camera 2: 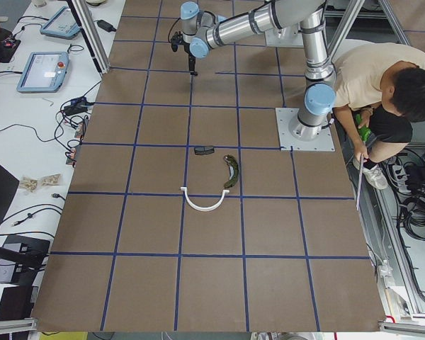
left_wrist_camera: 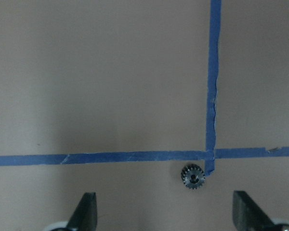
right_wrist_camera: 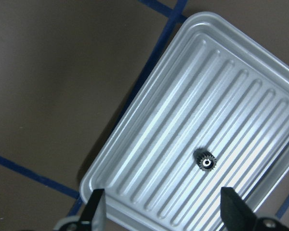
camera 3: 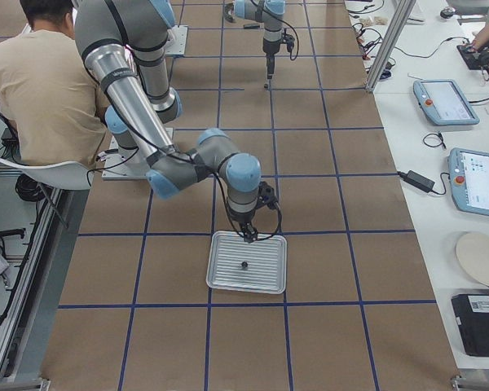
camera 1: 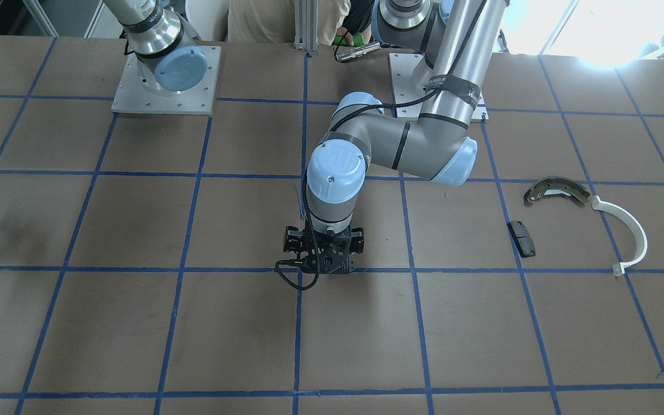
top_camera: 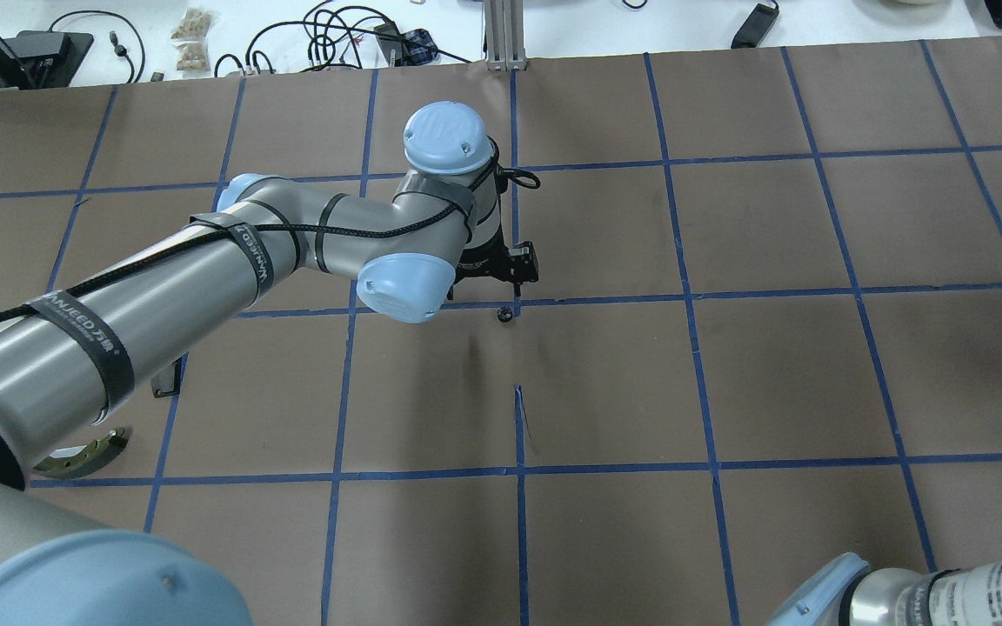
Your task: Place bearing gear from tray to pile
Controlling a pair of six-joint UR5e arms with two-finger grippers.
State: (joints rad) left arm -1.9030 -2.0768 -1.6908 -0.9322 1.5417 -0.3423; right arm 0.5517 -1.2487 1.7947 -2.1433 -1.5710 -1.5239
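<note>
Well inside the tray [right_wrist_camera: 149, 110], clear of its raised rim on every side, the bearing gear [right_wrist_camera: 205, 161] is seen lying on the ridged floor. The right jaws are held wide apart above the tray's edge, gripping nothing. Brown tabletop [camera 1: 240, 334] squared by blue tape [camera 1: 136, 269] is spread around the tray, and the pile of brass-grey shoe [camera 1: 557, 190], white arc [camera 1: 626, 233] and black pad [camera 1: 522, 237] is set well apart at the opposite end. A second gear [left_wrist_camera: 193, 175] is found on the tabletop touching a tape crossing, just ahead of the left jaws, which are likewise spread apart and empty. "WANJEED" is printed on the left arm's black straps [top_camera: 75, 320]; the characters after it cannot be read.
</note>
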